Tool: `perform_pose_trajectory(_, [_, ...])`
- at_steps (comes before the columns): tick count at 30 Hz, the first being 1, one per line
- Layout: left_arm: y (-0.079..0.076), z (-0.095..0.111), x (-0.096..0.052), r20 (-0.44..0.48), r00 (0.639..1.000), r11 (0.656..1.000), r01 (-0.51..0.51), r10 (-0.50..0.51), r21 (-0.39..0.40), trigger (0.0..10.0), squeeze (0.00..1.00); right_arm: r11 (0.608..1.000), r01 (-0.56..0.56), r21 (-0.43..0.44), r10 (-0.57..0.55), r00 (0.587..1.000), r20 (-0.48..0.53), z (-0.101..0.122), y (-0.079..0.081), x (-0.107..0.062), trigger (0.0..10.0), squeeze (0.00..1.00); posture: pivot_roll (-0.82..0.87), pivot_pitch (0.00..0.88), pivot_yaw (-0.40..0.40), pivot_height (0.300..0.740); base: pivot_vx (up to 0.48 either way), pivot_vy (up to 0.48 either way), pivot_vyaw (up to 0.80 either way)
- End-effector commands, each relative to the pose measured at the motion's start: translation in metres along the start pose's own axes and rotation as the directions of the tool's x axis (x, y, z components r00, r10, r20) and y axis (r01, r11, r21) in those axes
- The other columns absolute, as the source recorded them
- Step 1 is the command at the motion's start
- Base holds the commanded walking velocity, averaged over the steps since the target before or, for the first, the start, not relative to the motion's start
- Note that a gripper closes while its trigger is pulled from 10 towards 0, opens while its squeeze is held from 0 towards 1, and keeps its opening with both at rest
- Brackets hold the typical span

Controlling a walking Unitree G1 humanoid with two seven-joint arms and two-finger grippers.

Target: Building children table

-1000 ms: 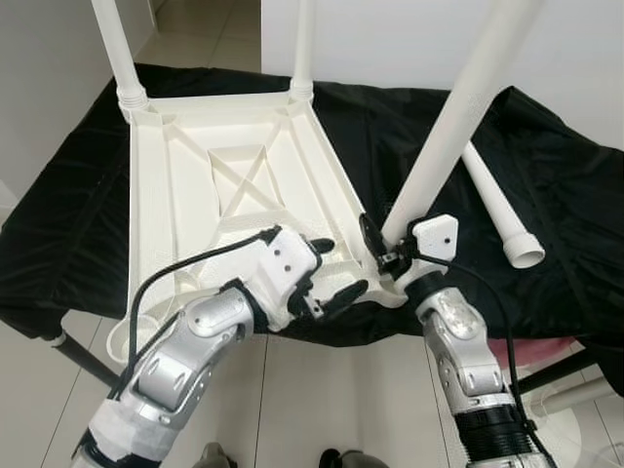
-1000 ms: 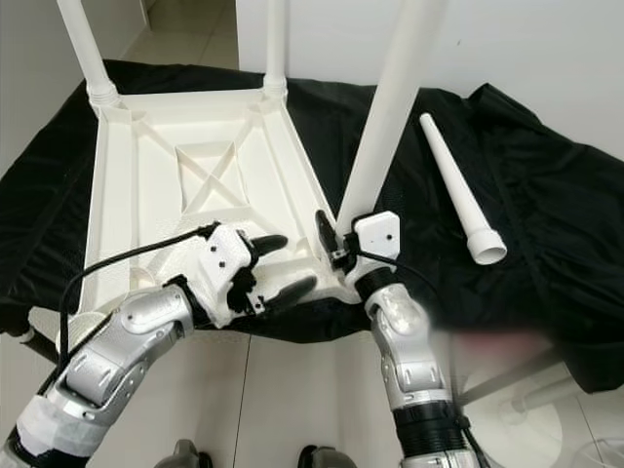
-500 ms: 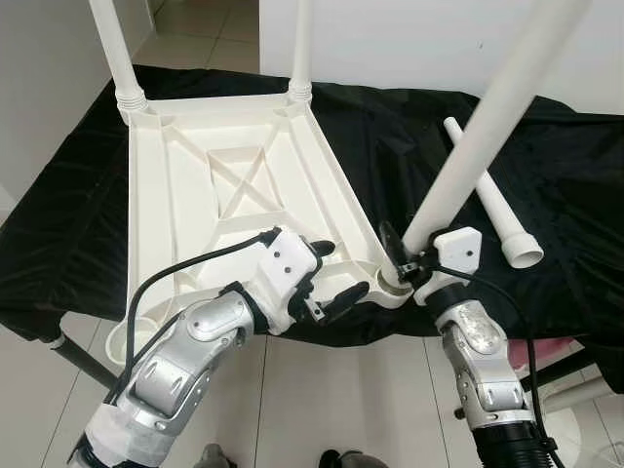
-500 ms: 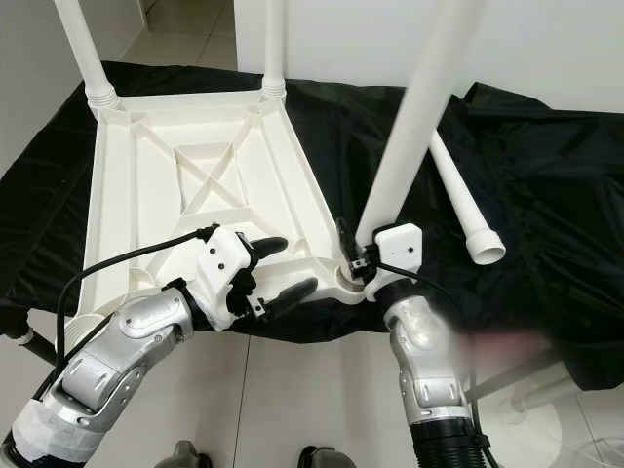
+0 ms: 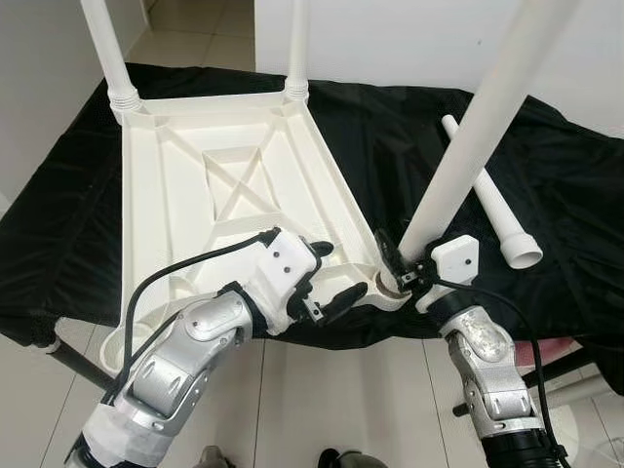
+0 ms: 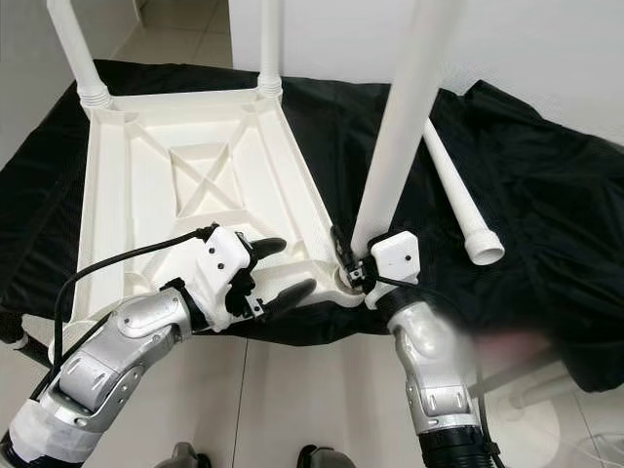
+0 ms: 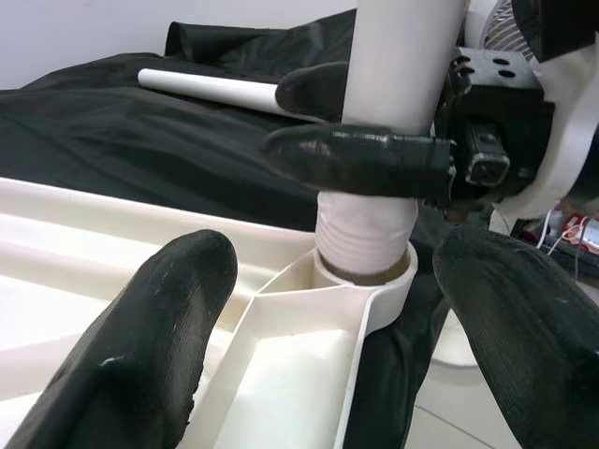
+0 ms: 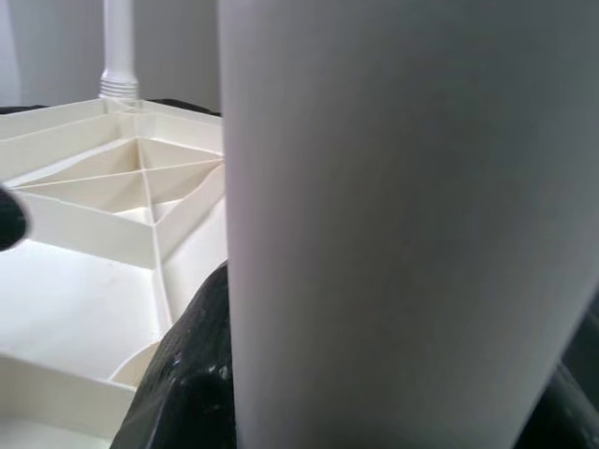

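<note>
Gripping low on a white table leg, my right gripper pinches it; the leg's top is cut off, its long axis rising and leaning right from the near-right corner socket of the upturned white tabletop. My left gripper, fingers spread wide, straddles the tabletop's near edge on black cloth.

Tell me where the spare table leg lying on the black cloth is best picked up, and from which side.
Probably grip the spare leg around its plain round shaft near the middle, coming down from above. It lies flat on the black cloth with its flared open end toward the robot, so fingers can straddle the shaft crosswise. The right pincer is nearest, but it is shut on the upright leg.
</note>
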State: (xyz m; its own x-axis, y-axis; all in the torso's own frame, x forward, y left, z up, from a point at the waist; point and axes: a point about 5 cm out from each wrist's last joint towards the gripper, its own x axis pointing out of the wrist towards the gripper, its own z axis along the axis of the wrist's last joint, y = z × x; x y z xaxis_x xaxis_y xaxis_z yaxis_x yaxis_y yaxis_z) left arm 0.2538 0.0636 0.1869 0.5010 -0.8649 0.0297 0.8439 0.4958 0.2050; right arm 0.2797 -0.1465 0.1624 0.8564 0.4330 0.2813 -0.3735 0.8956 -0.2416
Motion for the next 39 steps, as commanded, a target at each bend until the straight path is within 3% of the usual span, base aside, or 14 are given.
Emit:
perform_pose_trajectory(1, [-0.003, 0.001, 0.0, -0.008, 0.999, 0.999, 0.033, -0.033, 0.005, 10.0, 0.0, 0.999, -0.036, 0.021, 0.038, 0.995, -0.091, -0.017, 0.006, -0.008, 10.0, 0.0, 0.02, 0.131, -0.053, 0.74, 0.0, 0.0, 0.0])
perform_pose_trajectory(11, [-0.006, 0.0, -0.003, -0.02, 0.999, 0.999, 0.047, -0.047, 0.004, 10.0, 0.0, 0.995, -0.097, 0.022, 0.098, 0.991, -0.094, -0.022, 0.009, -0.008, 10.0, 0.0, 0.02, 0.132, -0.057, 0.74, 0.0, 0.0, 0.0])
perform_pose_trajectory(21, [-0.009, -0.002, -0.005, -0.034, 0.997, 0.998, 0.064, -0.064, 0.006, 10.0, 0.0, 0.989, -0.046, 0.141, 0.064, 0.99, -0.122, -0.032, 0.003, -0.009, 10.0, 0.0, 0.03, 0.134, -0.056, 0.74, 0.0, 0.0, 0.0])
perform_pose_trajectory(24, [-0.009, -0.002, -0.005, -0.036, 0.997, 0.998, 0.068, -0.068, 0.008, 10.0, 0.0, 0.983, -0.019, 0.181, 0.05, 0.984, -0.173, -0.038, 0.003, -0.009, 10.0, 0.0, 0.03, 0.131, -0.054, 0.74, 0.0, 0.0, 0.0])
perform_pose_trajectory(30, [-0.01, -0.002, -0.006, -0.04, 0.997, 0.997, 0.071, -0.07, 0.012, 10.0, 0.0, 0.982, -0.001, 0.19, 0.041, 0.977, -0.207, -0.041, 0.004, -0.007, 10.0, 0.0, 0.03, 0.127, -0.052, 0.74, 0.0, 0.0, 0.0])
perform_pose_trajectory(37, [-0.01, -0.002, -0.006, -0.043, 0.997, 0.997, 0.069, -0.068, 0.016, 10.0, 0.0, 0.966, 0.017, 0.259, 0.047, 0.97, -0.239, -0.045, 0.009, -0.007, 10.0, 0.0, 0.03, 0.124, -0.057, 0.74, 0.0, 0.0, 0.0])
perform_pose_trajectory(39, [-0.01, -0.002, -0.006, -0.045, 0.997, 0.998, 0.068, -0.067, 0.016, 10.0, 0.0, 0.958, 0.057, 0.281, 0.028, 0.957, -0.288, -0.053, 0.009, -0.009, 10.0, 0.0, 0.03, 0.121, -0.062, 0.74, 0.0, 0.0, 0.0])
